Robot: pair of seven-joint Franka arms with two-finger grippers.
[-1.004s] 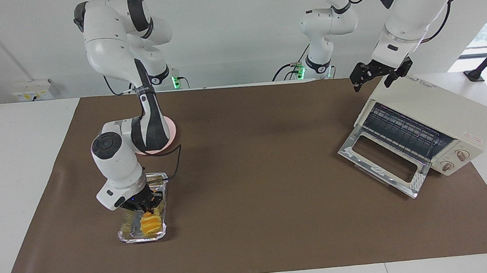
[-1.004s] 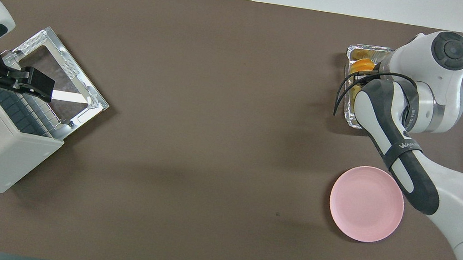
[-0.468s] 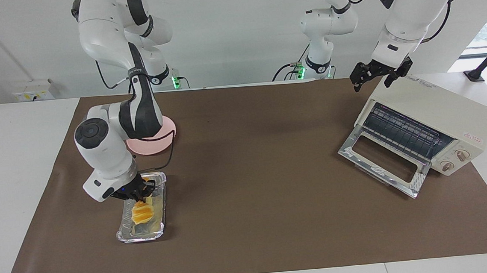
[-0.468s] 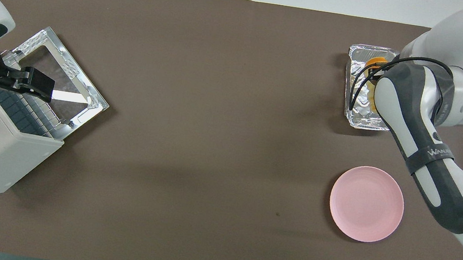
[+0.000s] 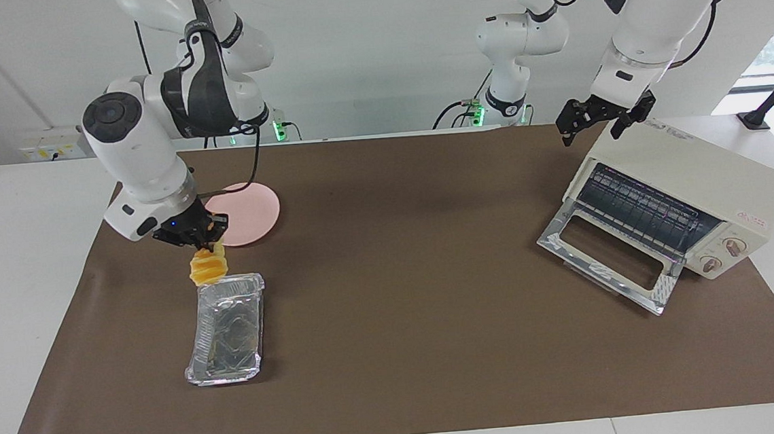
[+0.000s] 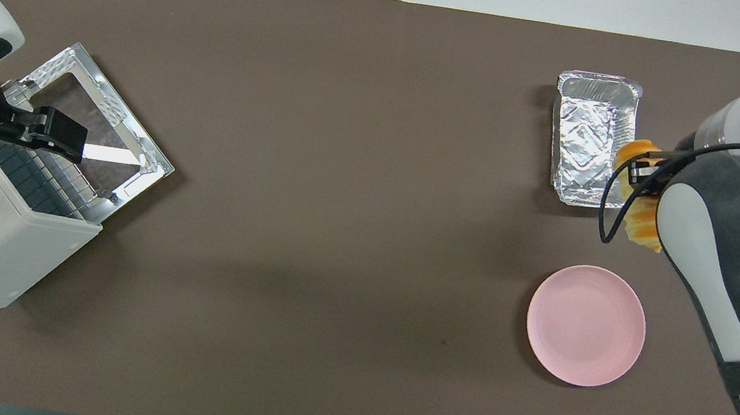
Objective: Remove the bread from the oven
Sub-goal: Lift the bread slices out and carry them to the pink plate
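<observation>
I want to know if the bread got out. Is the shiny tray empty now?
Empty. The foil tray shows only bare crinkled foil inside, and the bread hangs from the right gripper above the tray's end nearer the robots.

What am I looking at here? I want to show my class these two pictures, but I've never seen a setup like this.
Two white robot arms work at a table covered by a brown mat. One picture faces the robots; the other looks down from above their end. On the mat stand a toaster oven with its door dropped open, an empty foil tray and a pink plate. The right gripper holds the bread, a small golden loaf, in the air by the tray's end nearer the robots. The left gripper waits open over the oven's door.
</observation>
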